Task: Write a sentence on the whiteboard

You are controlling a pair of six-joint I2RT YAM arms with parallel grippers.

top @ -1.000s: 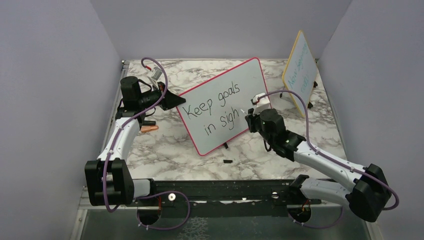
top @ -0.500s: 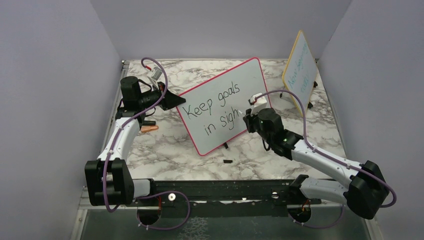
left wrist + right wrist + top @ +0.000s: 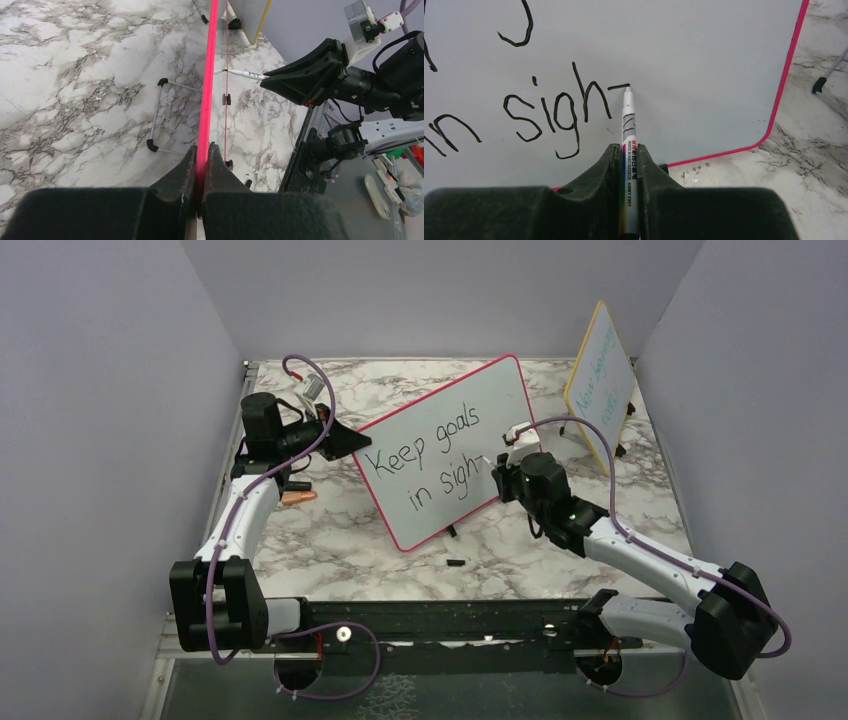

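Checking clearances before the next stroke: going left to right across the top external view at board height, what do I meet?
left gripper, clamped on the whiteboard edge → the sentence → right gripper holding the marker → yellow-framed board

Marble table (image 3: 335, 530) w/ whiteboard (image 3: 450, 445), yellow-framed board (image 3: 600, 385), small black bit (image 3: 455, 563).

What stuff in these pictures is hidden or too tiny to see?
- Right wrist view: the sentence has its top line cut off by the upper edge.
- Left wrist view: the whiteboard shows edge-on, so its writing is hidden.
- Top view: the yellow-framed board has writing too small to read.
- Top view: the small black piece below the whiteboard is too tiny to name.
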